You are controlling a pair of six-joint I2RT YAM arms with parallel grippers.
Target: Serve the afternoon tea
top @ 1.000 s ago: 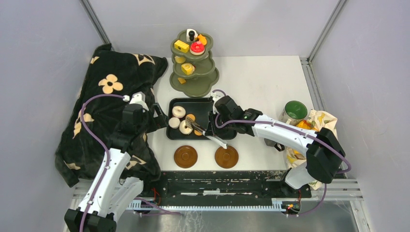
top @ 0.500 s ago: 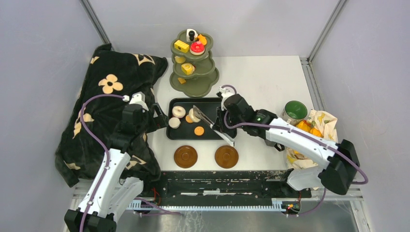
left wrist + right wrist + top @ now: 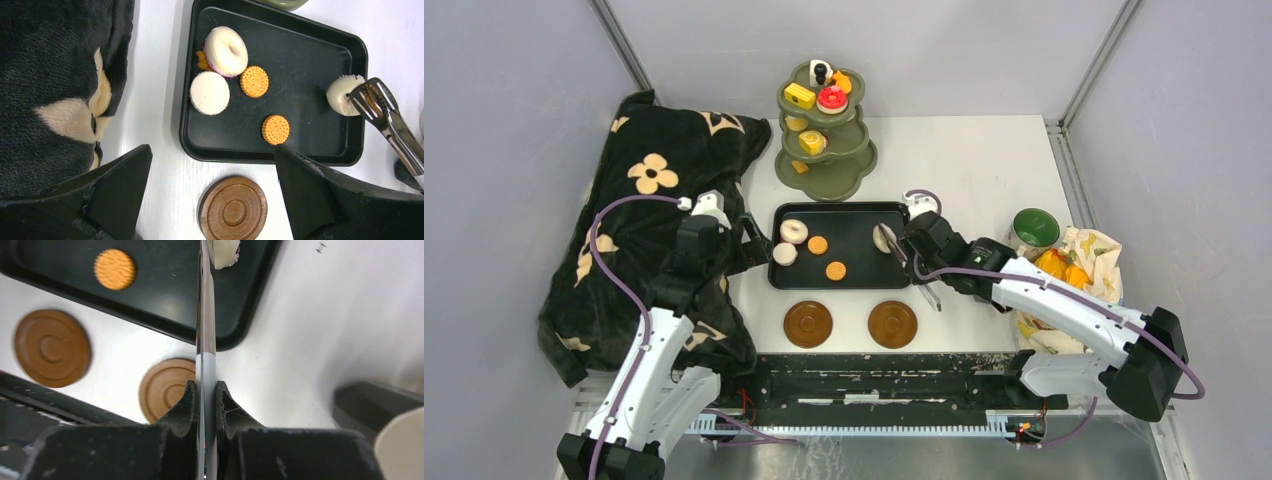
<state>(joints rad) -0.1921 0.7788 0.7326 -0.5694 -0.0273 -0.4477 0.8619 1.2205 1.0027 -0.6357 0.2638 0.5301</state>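
The white worktop carries a black tray, 2 brown saucers, a 3-tier stand, a green mug and a floral blanket.

The olive stand holds small cakes. A donut, white cake and two cookies lie in the tray, a second donut in the tongs at its right end. Two brown saucers lie nearer.

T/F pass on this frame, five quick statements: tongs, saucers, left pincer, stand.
1. The right pincer is shut on the metal tongs. True.
2. The tongs grip an orange cookie. False: they grip a white donut at the right end of the black tray.
3. Both brown saucers are bare. True.
4. The left pincer holds a pastry. False: it is open and empty.
5. The stand has an empty top tier. False: a yellow cake and other pastries sit there.
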